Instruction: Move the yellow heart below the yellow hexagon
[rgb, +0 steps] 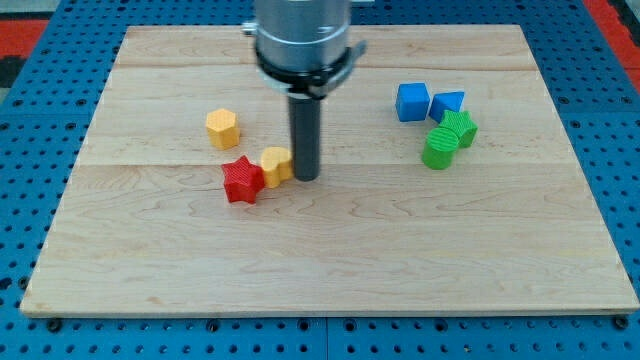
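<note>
The yellow heart (275, 165) lies on the wooden board, a little left of centre, touching the red star (241, 180) on its left. The yellow hexagon (222, 128) stands above and to the left of the heart, apart from it. My tip (305, 178) stands right against the heart's right side. The rod rises from there to the arm's grey body at the view's top.
At the view's upper right sit a blue cube (411, 102) and a blue block (448, 104), with two green blocks (460, 128) (438, 150) just below them. The wooden board (330, 260) lies on a blue pegboard table.
</note>
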